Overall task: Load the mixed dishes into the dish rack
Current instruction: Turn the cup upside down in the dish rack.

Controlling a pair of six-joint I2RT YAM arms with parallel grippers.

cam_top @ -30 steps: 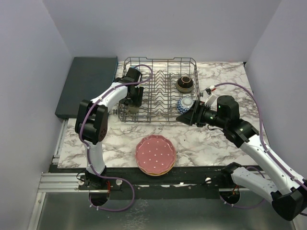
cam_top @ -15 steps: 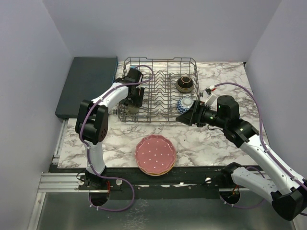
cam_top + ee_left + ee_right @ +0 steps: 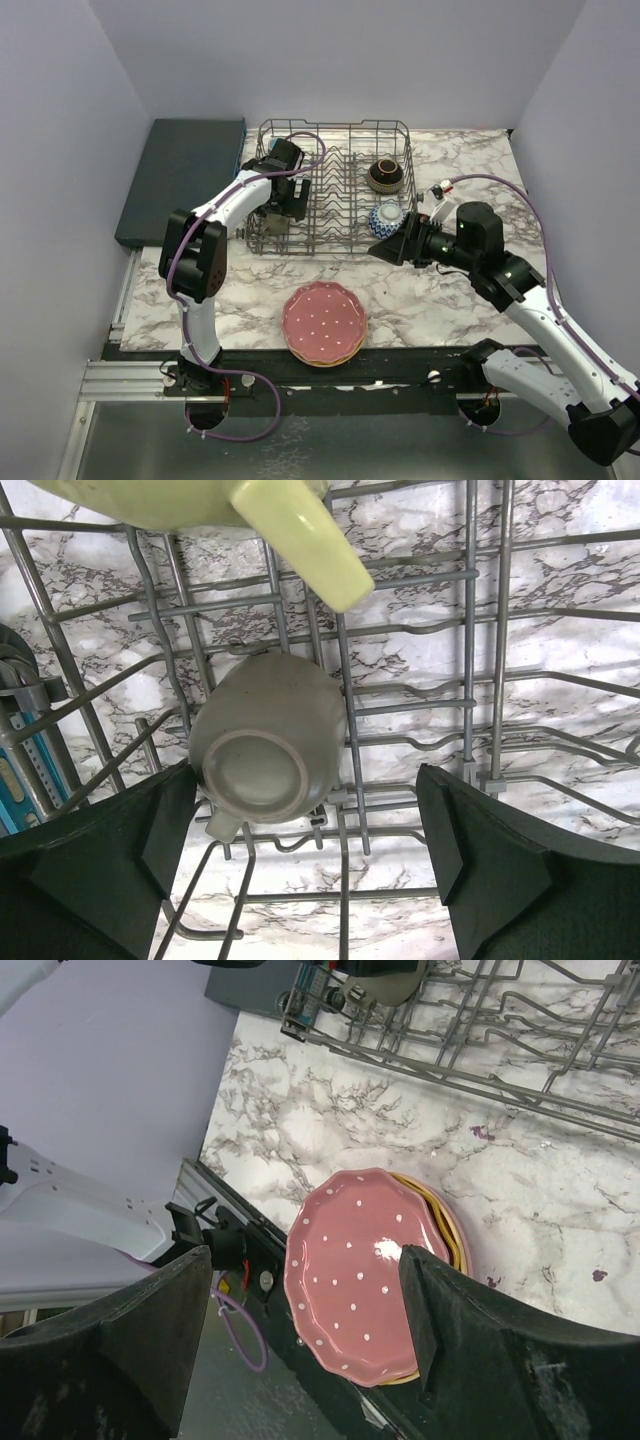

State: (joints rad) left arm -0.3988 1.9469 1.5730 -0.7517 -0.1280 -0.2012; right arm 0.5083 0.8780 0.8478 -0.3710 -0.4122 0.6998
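Note:
The dish rack [image 3: 335, 190] stands at the back of the marble table. My left gripper [image 3: 282, 207] hangs over its left end, open wide. Below it an olive-grey mug [image 3: 262, 752] sits upside down on the rack wires, close to the left finger [image 3: 120, 860] and free of the right one. A yellow mug [image 3: 290, 520] lies just beyond. A brown bowl [image 3: 385, 175] and a blue bowl [image 3: 386, 215] rest in the rack's right end. My right gripper [image 3: 385, 250] is open and empty in front of the rack. In front of it and to its left lies a pink dotted plate [image 3: 365, 1270] on a stack.
A flat dark teal slab [image 3: 180, 180] lies left of the rack. The plate stack [image 3: 324, 322] sits at the table's near edge by the black rail [image 3: 400, 385]. Walls close in on both sides and the back.
The left gripper's jaws have spread wide and let go of the olive-grey mug, which stays in the rack. The right gripper has opened a little more and drawn back slightly from the rack.

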